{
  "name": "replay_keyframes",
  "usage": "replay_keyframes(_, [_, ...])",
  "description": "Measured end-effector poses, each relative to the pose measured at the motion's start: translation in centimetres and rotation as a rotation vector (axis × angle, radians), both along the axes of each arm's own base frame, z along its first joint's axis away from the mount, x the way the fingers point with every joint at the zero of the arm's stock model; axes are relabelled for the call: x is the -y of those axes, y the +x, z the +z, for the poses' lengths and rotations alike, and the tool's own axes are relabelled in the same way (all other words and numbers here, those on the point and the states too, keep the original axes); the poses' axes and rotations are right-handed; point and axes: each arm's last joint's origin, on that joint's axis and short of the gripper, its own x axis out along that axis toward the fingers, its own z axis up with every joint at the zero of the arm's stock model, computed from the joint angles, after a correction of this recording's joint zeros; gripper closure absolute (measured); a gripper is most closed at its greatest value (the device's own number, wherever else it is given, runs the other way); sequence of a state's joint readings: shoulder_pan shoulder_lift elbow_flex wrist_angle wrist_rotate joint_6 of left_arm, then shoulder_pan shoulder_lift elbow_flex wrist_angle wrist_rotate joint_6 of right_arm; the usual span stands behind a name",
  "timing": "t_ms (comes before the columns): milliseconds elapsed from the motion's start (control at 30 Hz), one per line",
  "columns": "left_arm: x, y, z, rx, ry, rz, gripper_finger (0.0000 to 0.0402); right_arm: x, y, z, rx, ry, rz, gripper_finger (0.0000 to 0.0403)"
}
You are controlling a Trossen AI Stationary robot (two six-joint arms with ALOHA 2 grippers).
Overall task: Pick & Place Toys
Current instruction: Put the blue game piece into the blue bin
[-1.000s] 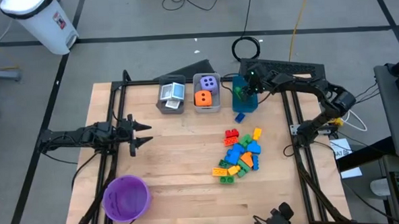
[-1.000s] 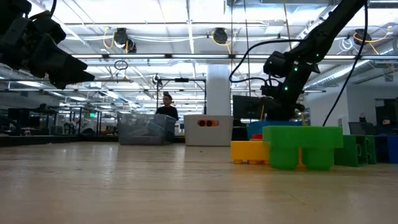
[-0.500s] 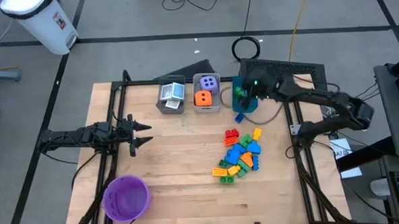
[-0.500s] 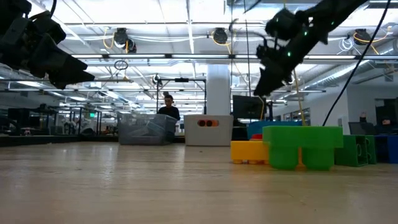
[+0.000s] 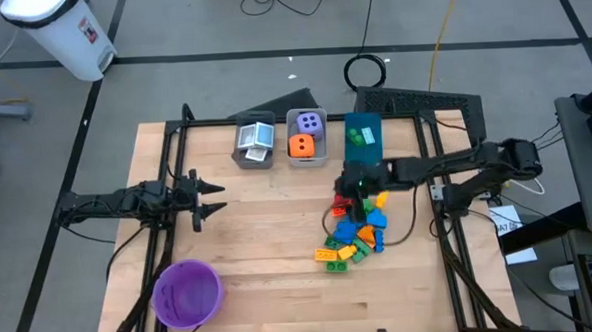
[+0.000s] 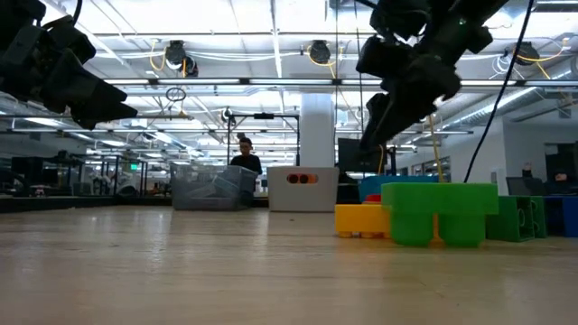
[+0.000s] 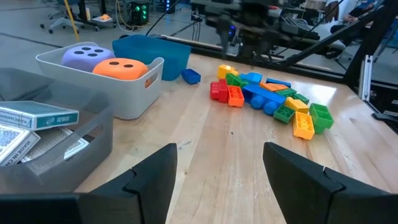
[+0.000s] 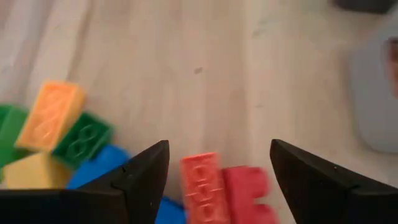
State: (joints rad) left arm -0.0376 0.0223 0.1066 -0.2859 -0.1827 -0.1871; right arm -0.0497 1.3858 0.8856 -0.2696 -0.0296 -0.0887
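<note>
Right wrist view shows the right gripper [image 8: 217,180] spread wide and empty above small red plastic bricks [image 8: 227,190] at the heap's bin-side edge; light, rigid, likely slippery, best pinched across flat sides, light grey bin [image 5: 364,138] beyond

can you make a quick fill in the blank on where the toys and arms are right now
1. The two dice sit in the ___ of the three bins.
2. The right gripper hangs, jaws open, over the pile of ___.
3. The round bowl is coloured ___.
4. The blue bin holds a ___ brick.

Missing words: middle; bricks; purple; green
</note>
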Motion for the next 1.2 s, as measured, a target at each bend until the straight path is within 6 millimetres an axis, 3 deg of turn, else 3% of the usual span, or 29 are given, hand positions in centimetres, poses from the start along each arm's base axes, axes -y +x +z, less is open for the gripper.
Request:
replay_keyframes(267, [0.0,0.0,0.0,0.0,0.0,0.0,0.0155,-4.1,-0.1,-1.9,-0.116,-0.016,0.169,0.0128])
replay_keyframes(500, [0.0,0.0,0.0,0.0,0.0,0.0,0.0155,-6.6,-0.2,-3.9,-0.187,-0.031,0.263,0.0128])
replay_keyframes(833, [0.0,0.0,0.0,0.0,0.0,0.0,0.0156,-6.6,-0.4,-4.3,-0.19,-0.154,0.272,0.0128])
replay_keyframes(1200, [0.0,0.0,0.0,0.0,0.0,0.0,0.0155,-7.1,-1.1,-4.5,-0.2,-0.085,0.318,0.0129])
